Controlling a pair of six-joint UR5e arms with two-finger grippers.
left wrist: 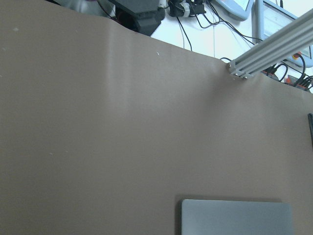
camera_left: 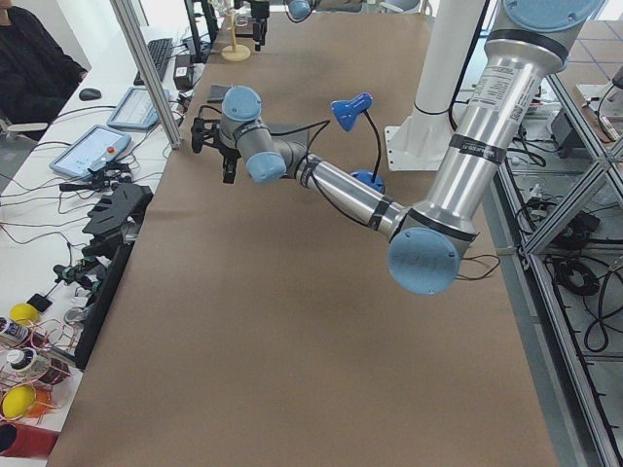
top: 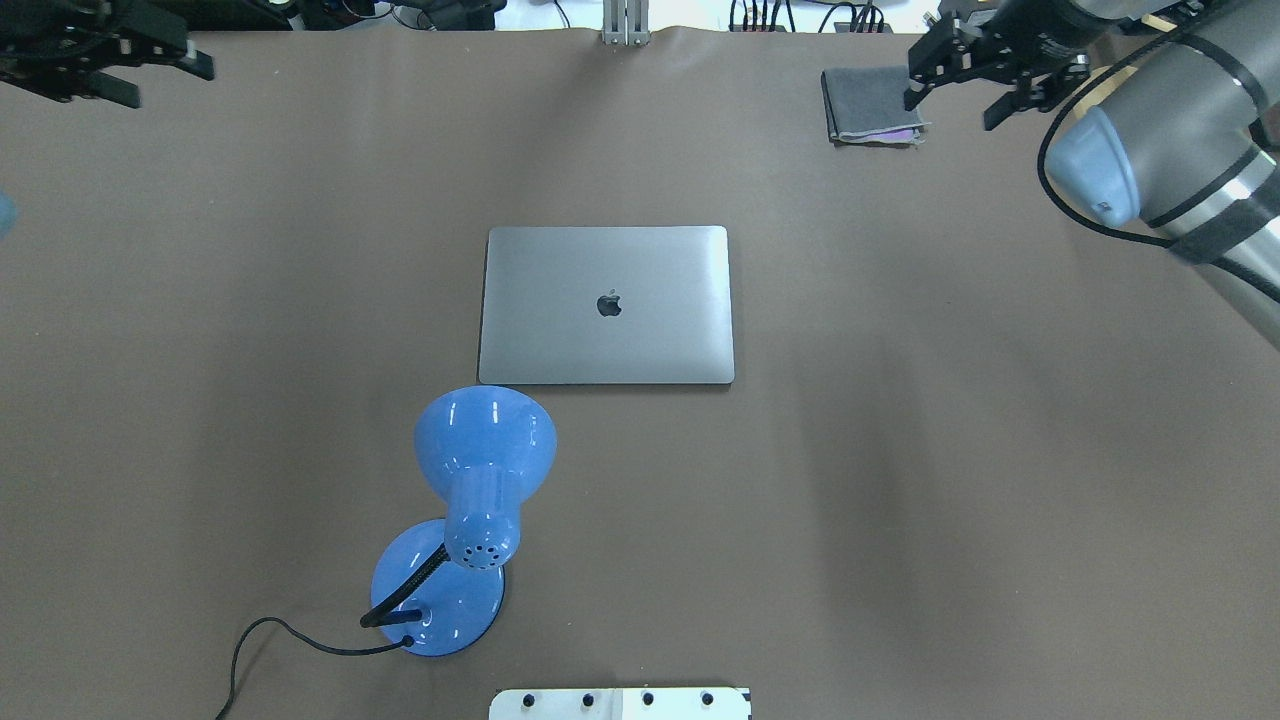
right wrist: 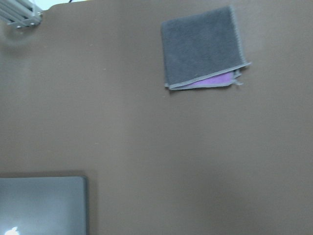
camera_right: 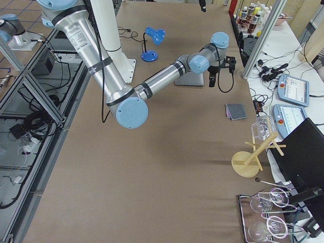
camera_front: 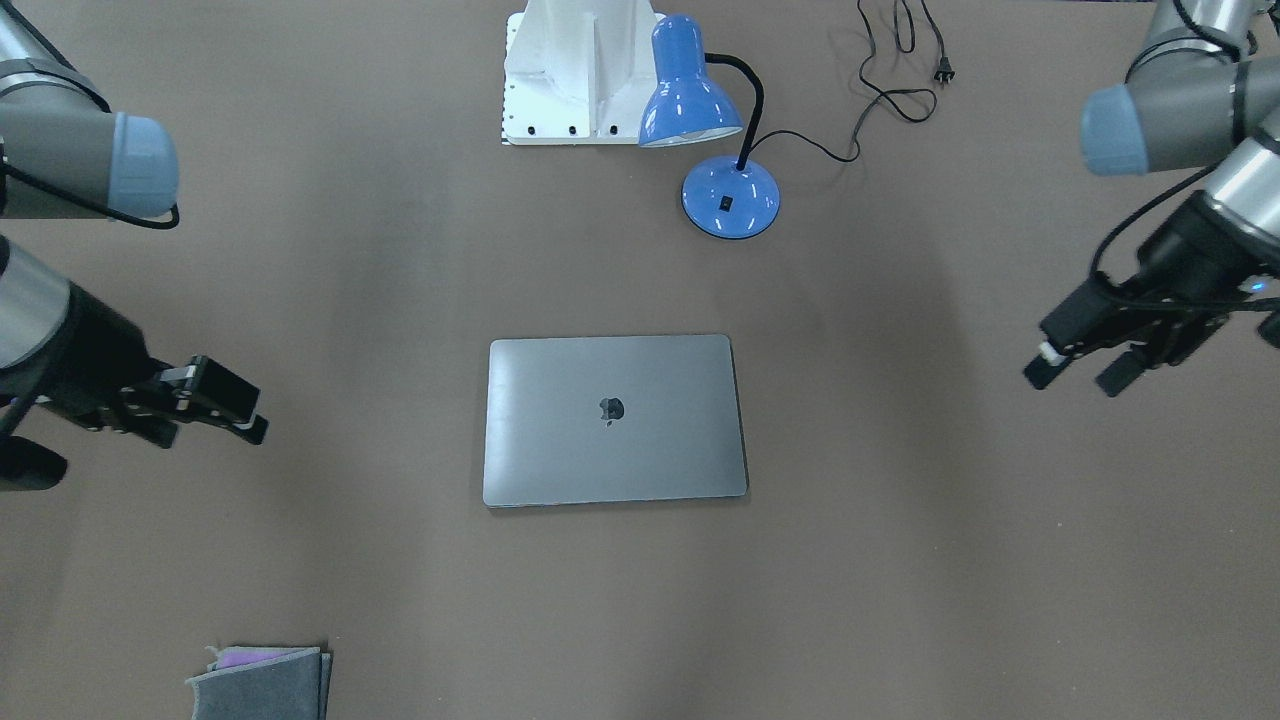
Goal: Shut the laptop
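The space-grey laptop (camera_front: 615, 420) lies flat in the middle of the brown table with its lid down and the dark apple logo facing up. It also shows in the overhead view (top: 606, 305), and its corners show in the left wrist view (left wrist: 237, 218) and the right wrist view (right wrist: 41, 205). My left gripper (camera_front: 1072, 380) hovers far off the laptop's side, open and empty; it also shows in the overhead view (top: 165, 87). My right gripper (camera_front: 208, 432) hovers far off the other side, open and empty, and shows near the cloth in the overhead view (top: 950, 110).
A blue desk lamp (top: 480, 480) stands between the laptop and the robot base (camera_front: 575, 70), its black cord (camera_front: 890, 90) trailing on the table. A small folded grey cloth with a purple layer inside lies at the far edge on the right arm's side.
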